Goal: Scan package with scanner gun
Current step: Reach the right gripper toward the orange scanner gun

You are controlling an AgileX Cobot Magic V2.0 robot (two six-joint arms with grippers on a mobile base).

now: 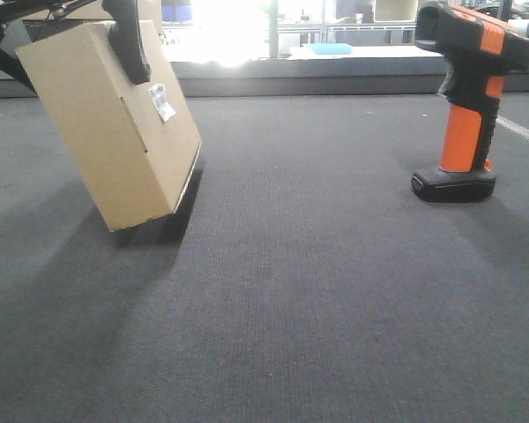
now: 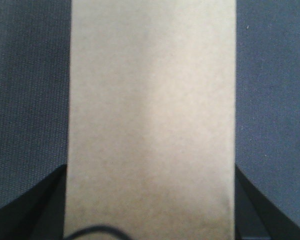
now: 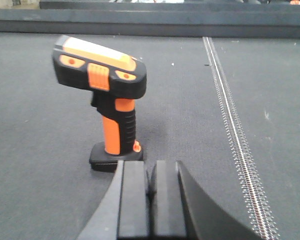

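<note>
The only label is 1 small white sticker (image 1: 161, 101) on the side of the package (image 1: 106, 150), between 10 and 11 o'clock in the front view. Its dark barcode-like print is too small and blurred to read. The scanner gun (image 1: 473, 88), at 2 o'clock, shows no legible brand, number or sign in the front or the right wrist view.

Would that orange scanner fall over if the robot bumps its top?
Probably yes. The scanner gun stands upright on a small flat base, with a big head overhanging on top, so it looks top-heavy. Its hard-looking body likely stays stiff, and the ribbed handle should grip well.
</note>
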